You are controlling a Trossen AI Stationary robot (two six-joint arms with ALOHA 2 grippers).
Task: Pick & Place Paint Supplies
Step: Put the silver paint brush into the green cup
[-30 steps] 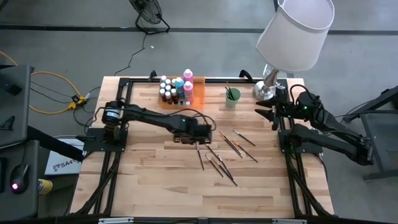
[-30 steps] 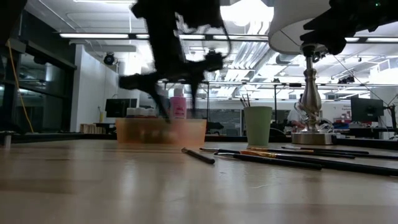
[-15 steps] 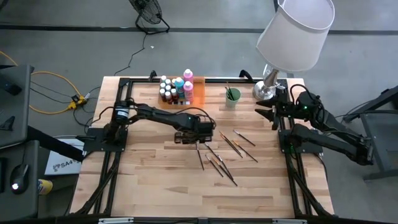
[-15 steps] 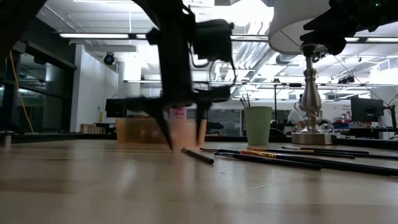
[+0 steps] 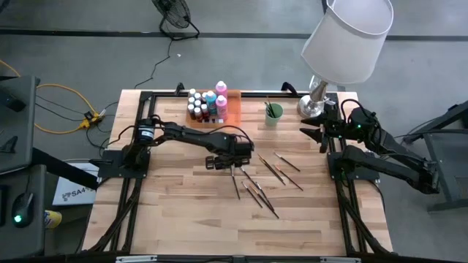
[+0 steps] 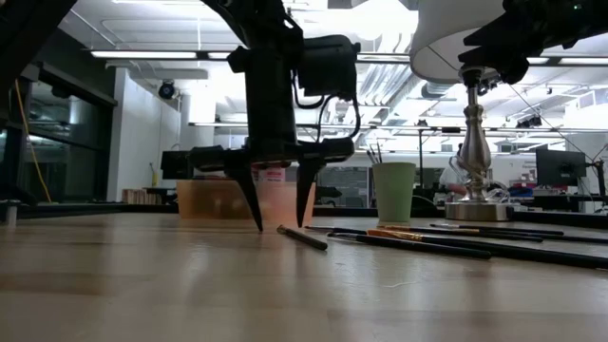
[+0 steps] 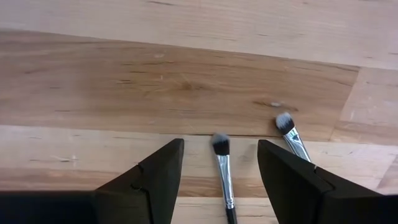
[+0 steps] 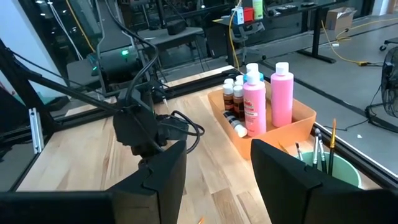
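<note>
Several thin dark paintbrushes [image 5: 259, 183] lie flat on the wooden table's middle. My left gripper [image 5: 232, 166] points down over them, open. In the left wrist view its two fingers stand on either side of the bristle end of one paintbrush [image 7: 222, 171], apart from it. In the low view its fingertips [image 6: 260, 226] are close above the tabletop. Paint bottles [image 5: 207, 104] stand in the orange tray [image 5: 232, 109] at the far side. My right gripper [image 8: 217, 149] waits open and raised at the table's far right, with nothing between its fingers.
A pale green cup [image 5: 273, 113] holding brushes stands right of the tray. A lamp [image 5: 344, 44] with a white shade stands at the far right corner. A second paintbrush [image 7: 292, 137] lies close beside the left gripper. Bare wood lies toward the near edge.
My left gripper has come down toward the table over the paintbrushes and rolled a little about its pointing line. Its fingertips now stand close to the tabletop, with the gap between them unchanged. The paintbrushes lie as before.
</note>
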